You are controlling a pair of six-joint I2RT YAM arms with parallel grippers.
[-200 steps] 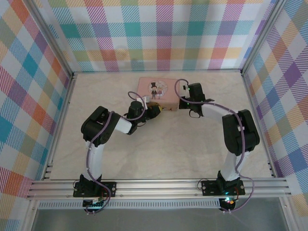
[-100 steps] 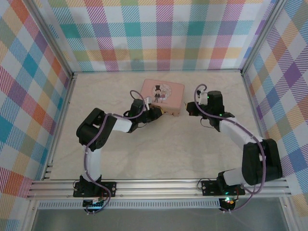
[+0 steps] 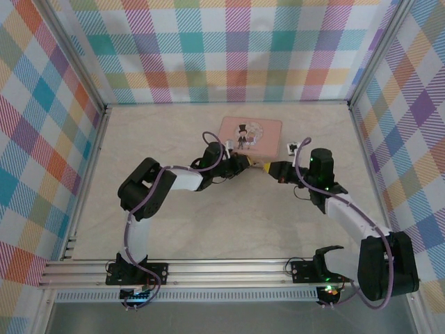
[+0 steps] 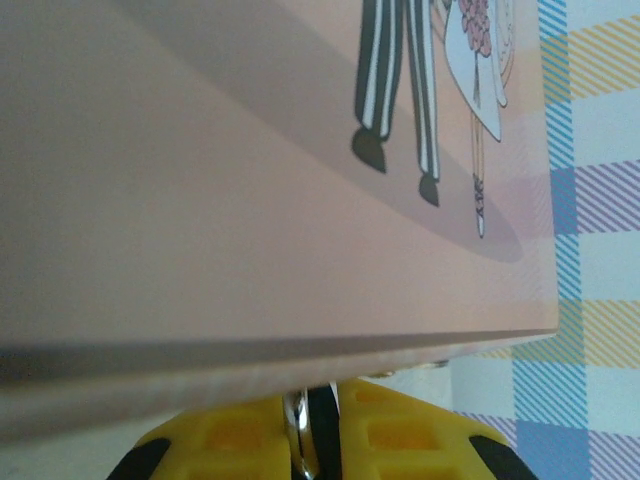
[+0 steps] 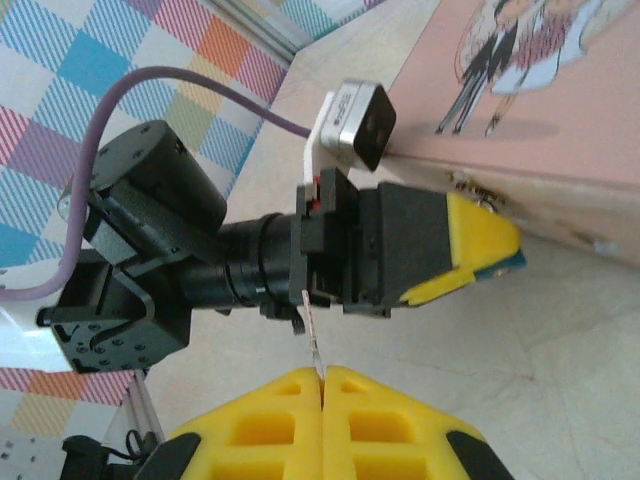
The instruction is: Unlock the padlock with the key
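Right gripper closed tight, yellow fingers pinched on the key; only a thin silvery blade sticks out past the tips. Left gripper closed too, clamped on the padlock. A sliver of blue body shows at its fingertips, and from its own wrist view a bit of bright metal sits between the pads. Padlock is held just beside the near side of the pink tin. From above, the two grippers sit tip to tip, near but apart.

Risks, as I judge them:
- Key held by a narrow pinch; a side load at the keyhole could twist it in the fingers or flick it out.
- Keyhole hidden from me; the blade seems to point at the left gripper's black housing rather than the lock, so a straight push could jab the wrong spot.
- So little lock is exposed that the yellow tips may collide before the blade seats.
- Tin looks free-standing; a shove through the padlock could slide it.

Surface: pale cream marbled table, flat, matte. Room: pastel plaid walls on three sides, aluminium frame rails along the near edge
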